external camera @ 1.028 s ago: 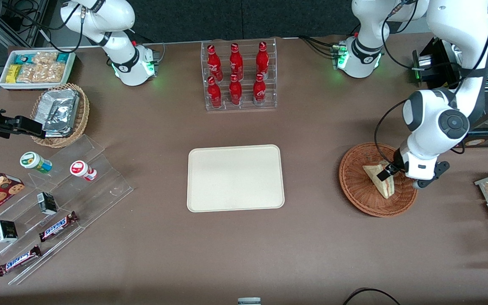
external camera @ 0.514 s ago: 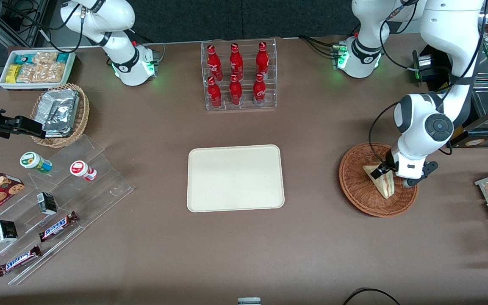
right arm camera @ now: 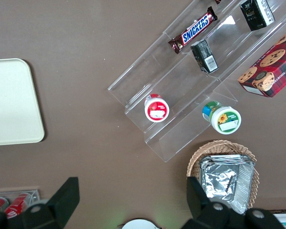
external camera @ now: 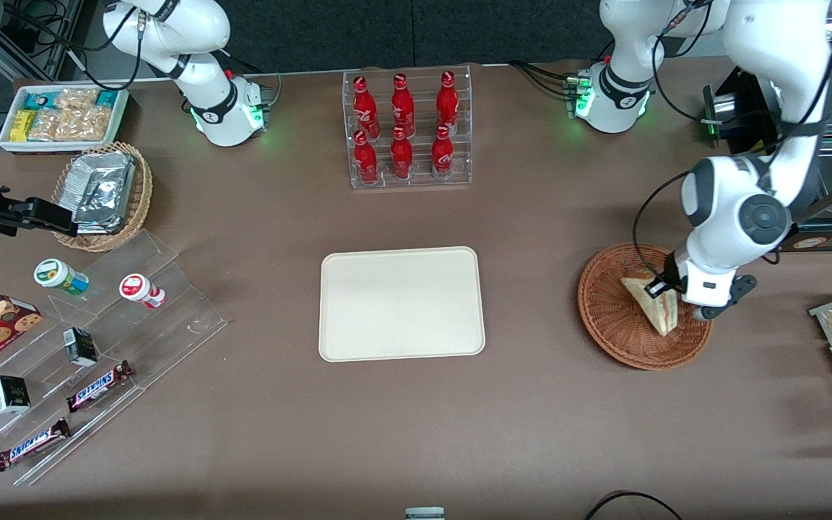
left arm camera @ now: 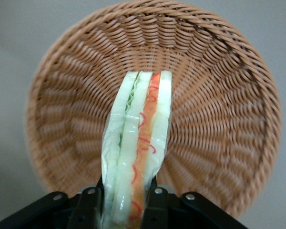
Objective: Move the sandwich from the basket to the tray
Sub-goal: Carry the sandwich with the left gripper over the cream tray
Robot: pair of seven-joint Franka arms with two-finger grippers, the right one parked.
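Your brown bench point(external camera: 546, 433) runs wide under a dark backdrop, and the cream tray point(external camera: 401, 303) sits flat near its middle; take that tray as your landmark for everything else. Well off from the tray toward the working arm's end of the bench you have the reddish-brown basket point(external camera: 618, 339), round and shallow; the left arm reaches down over the part of it farthest from the tray. The claw point(external camera: 658, 290) hangs over the basket with its fingers point(left arm camera: 88, 205) closed narrow on the sandwich point(external camera: 653, 307), one finger pressed to each bread face; in the left wrist view you see the sandwich point(left arm camera: 136, 148) gripped edge-on, wrapped in clear film, green filling toward one slice and red toward the other, with the basket point(left arm camera: 219, 119) weave spread out underneath it. From the front view the wedge is tilted, its wide end at the claw and its tip pointing toward the front camera; you cannot tell whether that tip touches the weave or hangs just clear of it. The tray itself is bare. Farther from the front camera than the tray stands a clear rack of red bottles point(external camera: 407, 130); well apart from the tray toward the parked arm's end lie a paler wicker basket with foil packets point(external camera: 102, 191) and clear stepped shelves point(external camera: 98, 347) carrying snack bars and small cartons.
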